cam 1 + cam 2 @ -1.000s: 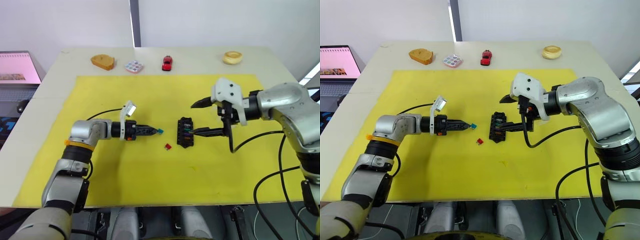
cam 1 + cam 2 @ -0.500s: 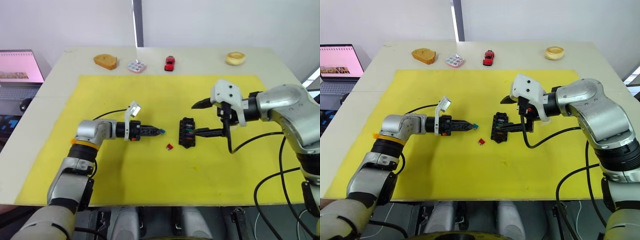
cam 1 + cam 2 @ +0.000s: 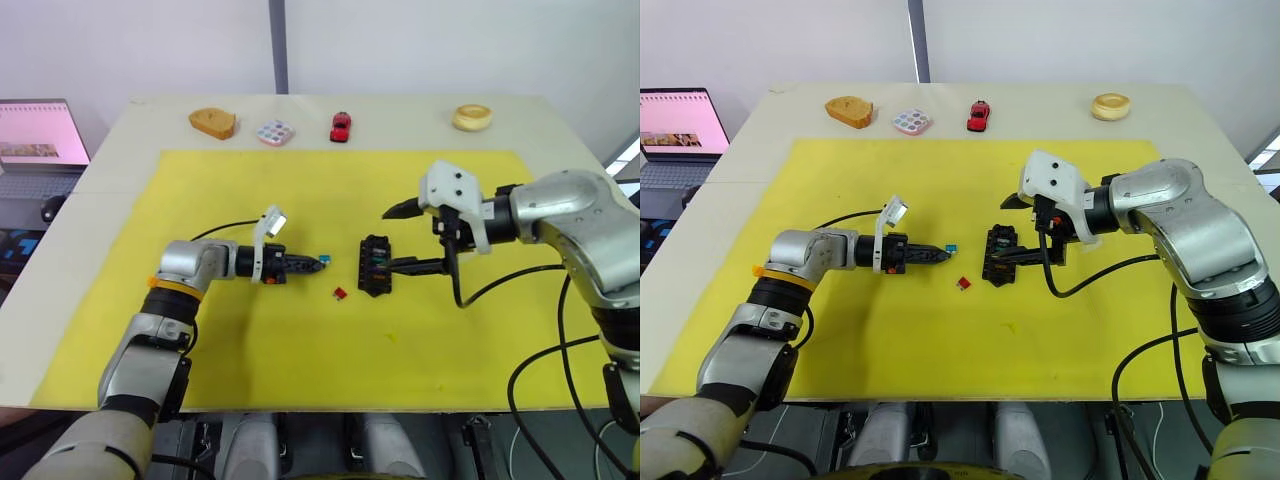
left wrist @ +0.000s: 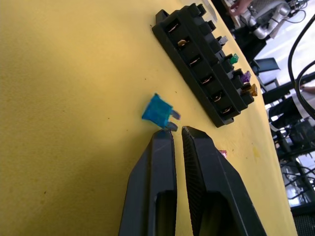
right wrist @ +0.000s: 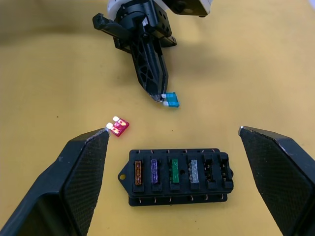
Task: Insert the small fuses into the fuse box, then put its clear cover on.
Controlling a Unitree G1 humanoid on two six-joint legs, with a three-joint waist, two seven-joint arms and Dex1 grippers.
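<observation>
Left pincer has closed and edged forward at the teal fuse; right pincer unchanged.

The left pincer, fingers nearly together, has the teal fuse lying on the mat against its tips. Just beyond those tips lies the black fuse box, holding amber, purple, green and grey fuses, two slots empty. The red fuse lies on the yellow mat of the worktop, beside the left pincer's tips. The right pincer gapes wide, straddling the box.
</observation>
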